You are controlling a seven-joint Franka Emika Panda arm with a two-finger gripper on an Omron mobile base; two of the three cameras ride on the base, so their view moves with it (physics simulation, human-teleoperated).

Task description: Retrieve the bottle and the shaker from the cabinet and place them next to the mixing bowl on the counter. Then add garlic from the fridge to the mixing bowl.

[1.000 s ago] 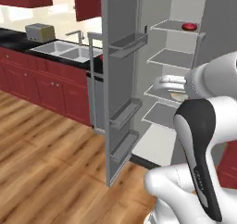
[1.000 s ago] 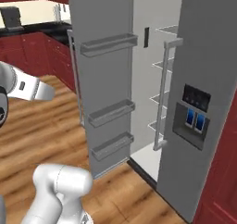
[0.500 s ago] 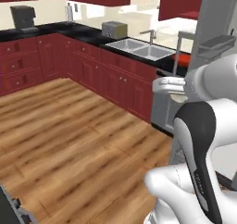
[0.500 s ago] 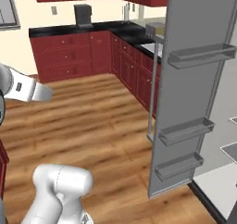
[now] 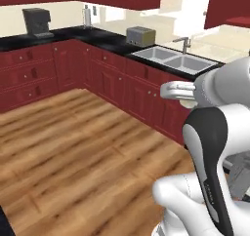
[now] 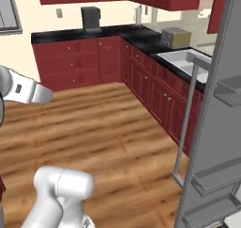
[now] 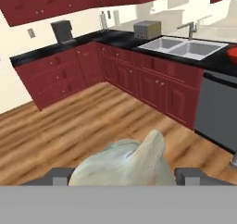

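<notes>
While gripper (image 7: 121, 174) is clamping garlic (image 7: 121, 165), bulb risking slipping out before reaching mixing bowl (image 7: 232, 54) on counter (image 7: 121, 39).

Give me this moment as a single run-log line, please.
phase: carrying | gripper: shut on garlic | fridge: door open | mixing bowl: on counter right of sink

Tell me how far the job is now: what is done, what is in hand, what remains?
In hand: the garlic sits between the fingers, so it is already out of the fridge, whose door stands open. Left: dropping it in the bowl by the sink. Bottle and shaker cannot be judged here.
</notes>
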